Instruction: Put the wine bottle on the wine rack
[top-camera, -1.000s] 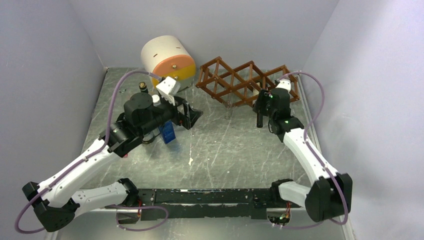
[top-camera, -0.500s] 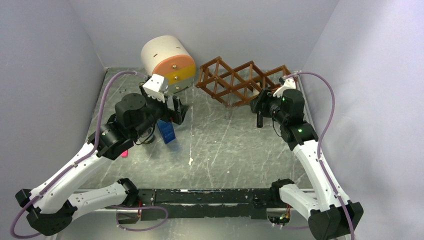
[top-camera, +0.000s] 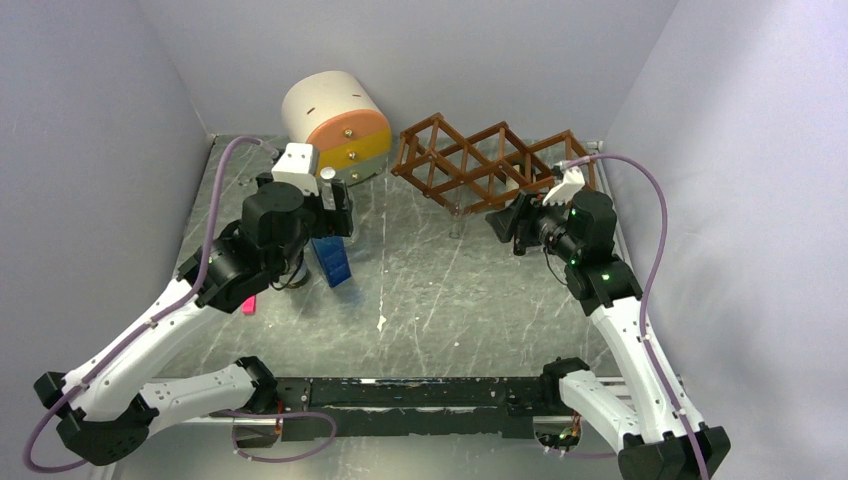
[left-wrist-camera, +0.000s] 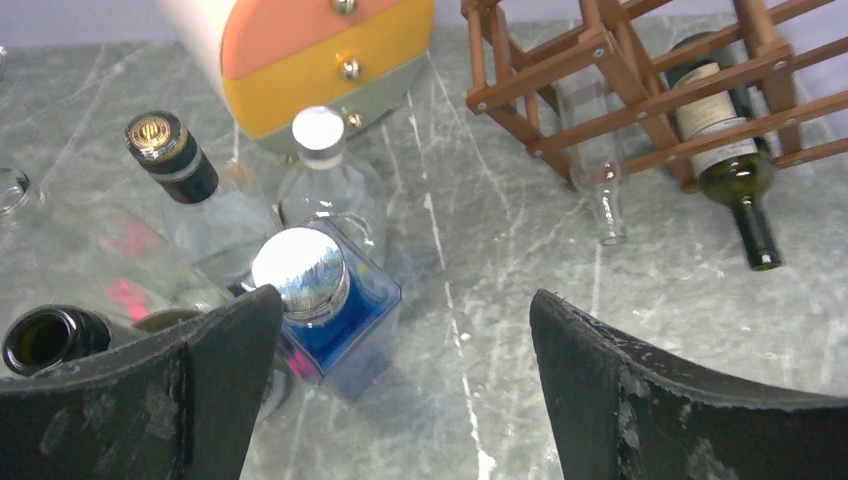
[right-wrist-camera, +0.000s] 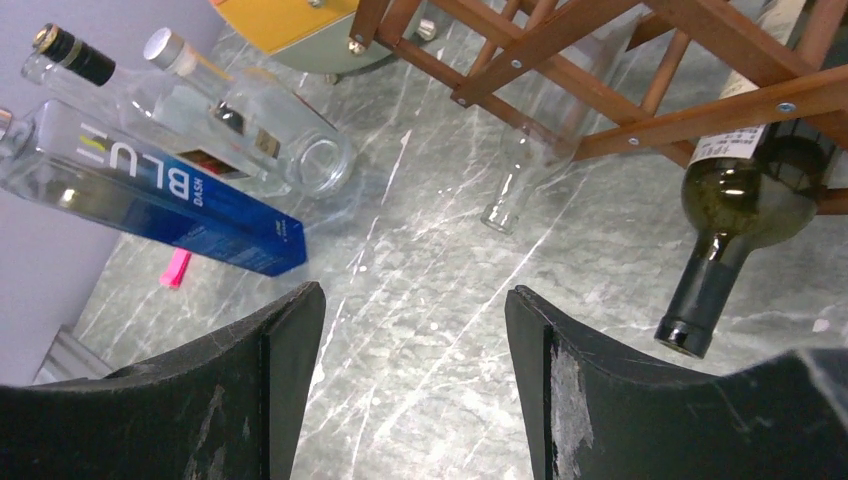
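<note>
The grey marbled desk (top-camera: 450, 300) fills the middle of the top view, walled in on three sides. At its far edge, upper left of centre, the round cream-and-orange drawer unit (top-camera: 335, 110) stands upright with the drawer fronts turned toward me. Just to the right of it stands the wine rack (top-camera: 470, 160), a reddish-brown lattice of diamond cells running toward the upper right of the frame. My left pincer (left-wrist-camera: 405, 330) hangs over the cluster of bottles in the left half of the top view, fingers spread wide and holding nothing. My right pincer (right-wrist-camera: 412, 300) hangs just in front of the right end of the rack, also spread wide and empty. The wine bottle (left-wrist-camera: 728, 165), dark green with a pale label, lies in a lower cell at the upper right of my left wrist view. Its body is inside the lattice and its neck pokes out toward the lower right; I cannot tell whether the mouth touches the desk. A square blue bottle (left-wrist-camera: 335, 320) with a silver cap stands just below my left pincer, at the lower left of that view. Behind it are a clear bottle with a black and gold cap (left-wrist-camera: 195, 195) and a clear bottle with a silver cap (left-wrist-camera: 330, 185). A dark open bottle mouth (left-wrist-camera: 45, 340) shows at the far lower left. An empty clear bottle (left-wrist-camera: 605, 195) sits in a middle cell of the rack, neck down toward the desk. A small pink scrap (top-camera: 247, 304) lies on the desk beside my left arm.
</note>
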